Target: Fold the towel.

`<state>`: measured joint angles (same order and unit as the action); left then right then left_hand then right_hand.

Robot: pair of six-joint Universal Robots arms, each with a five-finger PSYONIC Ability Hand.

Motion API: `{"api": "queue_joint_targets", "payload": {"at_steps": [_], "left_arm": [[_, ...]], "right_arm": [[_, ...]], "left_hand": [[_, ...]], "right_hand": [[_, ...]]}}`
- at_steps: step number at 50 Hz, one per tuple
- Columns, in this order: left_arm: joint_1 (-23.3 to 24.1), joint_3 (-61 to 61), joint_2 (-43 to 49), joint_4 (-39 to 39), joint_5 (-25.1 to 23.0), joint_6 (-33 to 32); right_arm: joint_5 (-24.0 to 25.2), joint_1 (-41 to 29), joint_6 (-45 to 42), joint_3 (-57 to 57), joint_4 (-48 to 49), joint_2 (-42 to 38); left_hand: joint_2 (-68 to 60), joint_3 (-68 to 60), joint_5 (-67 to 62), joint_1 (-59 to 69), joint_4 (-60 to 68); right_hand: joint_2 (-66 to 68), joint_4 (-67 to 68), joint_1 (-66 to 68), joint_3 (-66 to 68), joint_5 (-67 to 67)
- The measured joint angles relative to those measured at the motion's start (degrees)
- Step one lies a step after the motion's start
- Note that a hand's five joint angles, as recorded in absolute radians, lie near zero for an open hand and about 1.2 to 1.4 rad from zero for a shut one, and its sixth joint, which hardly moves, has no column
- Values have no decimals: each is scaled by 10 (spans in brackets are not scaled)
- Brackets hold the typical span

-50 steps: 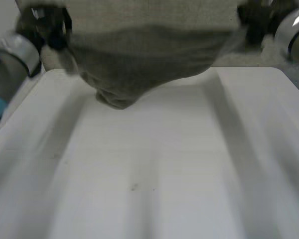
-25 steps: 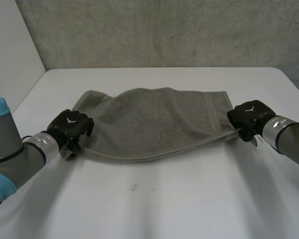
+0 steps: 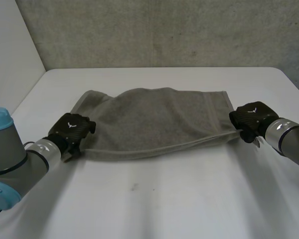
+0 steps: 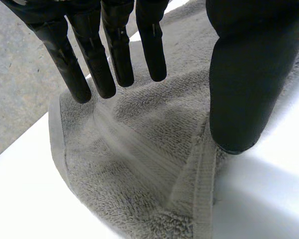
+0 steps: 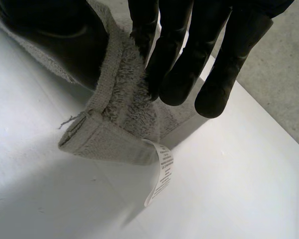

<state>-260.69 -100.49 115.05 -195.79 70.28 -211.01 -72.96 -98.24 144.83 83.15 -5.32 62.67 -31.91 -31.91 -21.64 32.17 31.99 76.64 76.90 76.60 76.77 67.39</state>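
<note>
The grey towel (image 3: 149, 122) lies doubled over on the white table (image 3: 164, 204), its long folded edge toward me. My left hand (image 3: 70, 128) is at the towel's near left corner. In the left wrist view its fingers (image 4: 117, 55) are straight and spread above the cloth (image 4: 139, 164), the thumb apart, holding nothing. My right hand (image 3: 250, 118) is at the towel's right end. There its fingers (image 5: 179, 59) and thumb pinch the stacked corner (image 5: 114, 109), lifted slightly off the table. A white label (image 5: 161, 172) hangs from that corner.
A grey wall (image 3: 164, 30) rises behind the table's far edge, and a white panel (image 3: 10, 45) stands at the back left. Bare tabletop stretches in front of the towel and beyond both its ends.
The towel, held high between both hands a second ago, has come down onto the table. My left hand's fingers have straightened off their corner; the right hand keeps its pinch.
</note>
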Motion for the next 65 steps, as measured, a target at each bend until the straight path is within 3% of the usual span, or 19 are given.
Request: {"api": "queue_joint_targets", "payload": {"at_steps": [15,30,37,49,52,58,65], "left_arm": [[-2,-24,-25,16,-2,-1],[-2,14,41,10,2,-7],[-16,42,45,10,28,-5],[-38,45,36,7,73,-5],[-39,39,31,9,75,-7],[-39,20,-1,13,72,-7],[-41,-13,-74,14,68,-6]], "right_arm": [[0,1,0,-1,2,-2],[-1,11,6,-3,8,0],[-1,20,8,-2,17,7],[-1,29,8,-1,20,17],[-2,30,8,-1,20,18],[-2,29,8,0,17,22],[-1,28,5,15,7,52]], "left_hand": [[-2,-1,-6,1,1],[-79,-78,-78,76,77],[-191,-191,-191,188,190],[-211,-212,-214,209,211],[-213,-213,-215,210,212],[-353,-352,-348,338,352],[-376,-375,-370,354,375]], "right_hand": [[0,0,0,0,0],[0,0,0,0,0],[0,0,0,0,0],[0,0,0,0,0],[0,0,0,0,0],[0,0,0,0,0],[0,0,0,0,0]]}}
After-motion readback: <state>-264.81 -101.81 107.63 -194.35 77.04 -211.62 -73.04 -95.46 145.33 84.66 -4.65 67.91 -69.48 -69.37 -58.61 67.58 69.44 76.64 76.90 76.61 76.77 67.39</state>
